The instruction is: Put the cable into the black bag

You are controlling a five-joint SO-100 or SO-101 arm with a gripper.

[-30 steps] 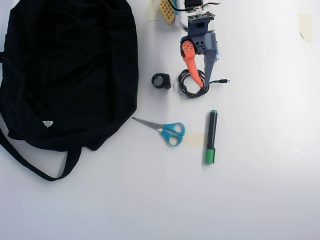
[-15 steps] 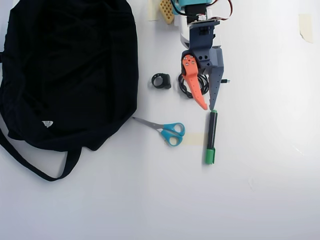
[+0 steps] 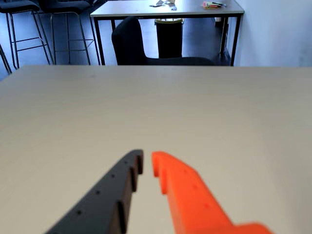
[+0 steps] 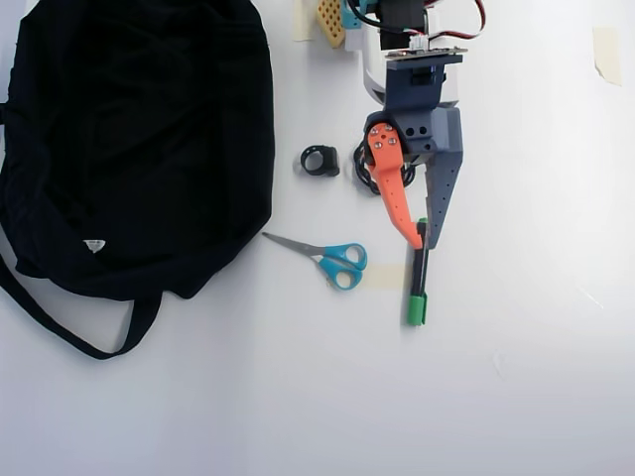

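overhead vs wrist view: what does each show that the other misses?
Overhead only: black bag, coiled black cable partly under the arm, blue-handled scissors, green-capped marker, small black ring-shaped part.

Wrist only: a far desk, a dark chair and stools beyond the table edge.

Both: the gripper, jaws nearly closed and empty, and the white table.

scissors [image 4: 332, 258] blue-handled, closed | green marker [image 4: 418, 288] right of them | black ring [image 4: 319, 160] above
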